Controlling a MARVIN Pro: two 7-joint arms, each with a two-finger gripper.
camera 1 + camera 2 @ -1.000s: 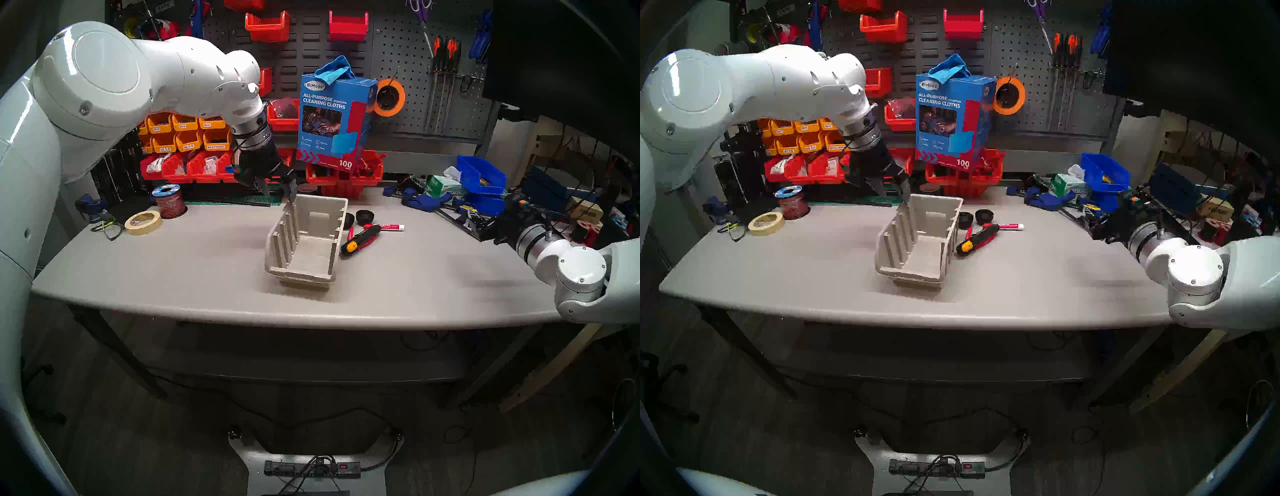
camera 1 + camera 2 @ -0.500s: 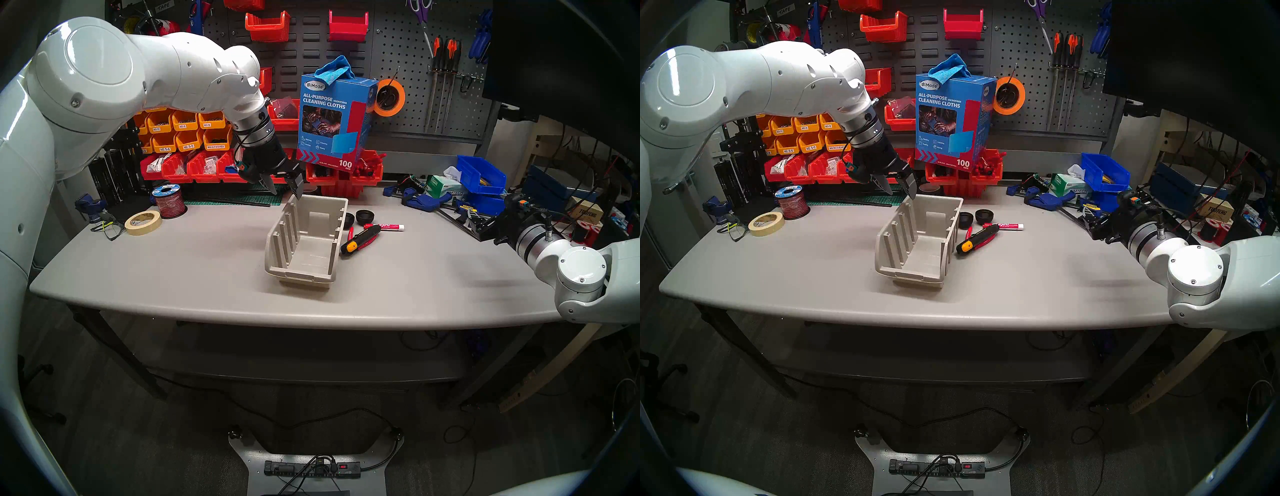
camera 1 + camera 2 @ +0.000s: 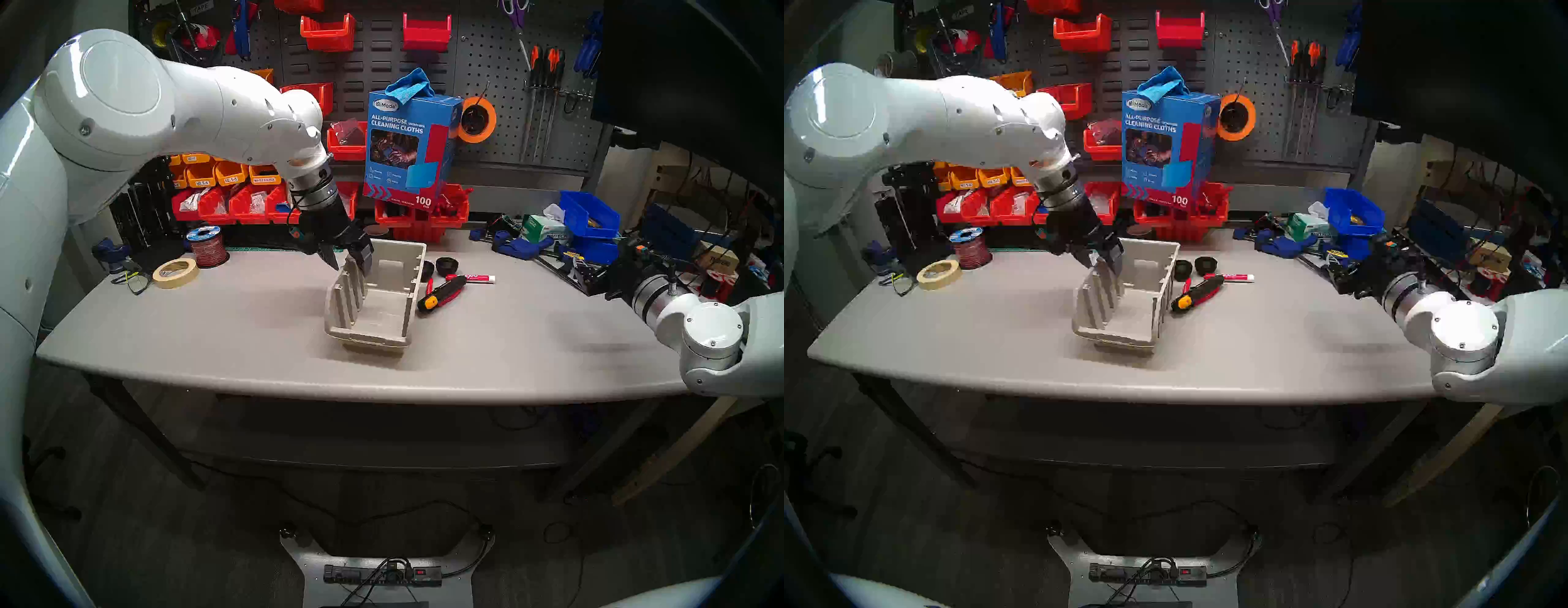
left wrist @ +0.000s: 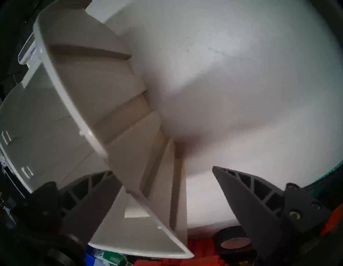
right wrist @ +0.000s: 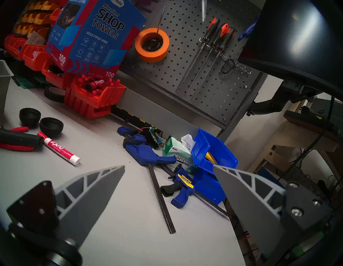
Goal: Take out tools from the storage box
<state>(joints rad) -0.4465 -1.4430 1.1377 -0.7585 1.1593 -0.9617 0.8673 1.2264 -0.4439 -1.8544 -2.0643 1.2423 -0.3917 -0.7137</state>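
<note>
One beige storage box (image 3: 373, 297) on the grey tabletop (image 3: 254, 322), interior bare as far as visible. Beside its right wall, five tools out on the tabletop: two black round cups (image 3: 447, 265), one red-capped Expo marker (image 3: 477, 278), one long black tool with yellow marks (image 3: 441, 292), one slim red-handled tool (image 3: 429, 285). Nearer cup (image 3: 427, 268) partly hidden behind the box rim; red-handled tool mostly covered by the black one, only its ends showing. In the right wrist view, black tool (image 5: 18, 138) cut off at the left edge, both cups (image 5: 51, 127) and the marker (image 5: 59, 148) in full.

Left hand (image 3: 348, 262) spread wide, pointing steeply down, straddling the box's far left wall: one finger inside, one outside. Contact with the wall not clear; left wrist view blurred, box (image 4: 104, 104) filling about its left half. Nothing pinched.

Right hand (image 5: 168, 168) spread wide, holding nothing, level at the tabletop's right end, well apart from the tools. In the head views hard to make out against dark clutter.

Around: two blue bar clamps (image 5: 148, 154), a tissue box (image 5: 178, 154), stacked blue bins (image 5: 213, 157) near the right hand; a blue cleaning-cloth carton (image 3: 409, 144) on red bins (image 3: 424, 216) behind the box; masking tape roll (image 3: 175, 271), wire spool (image 3: 207, 246) and safety glasses (image 3: 132, 278) far left; three orange-handled screwdrivers (image 5: 213, 48) and an orange tape roll (image 5: 151, 44) on the pegboard.
</note>
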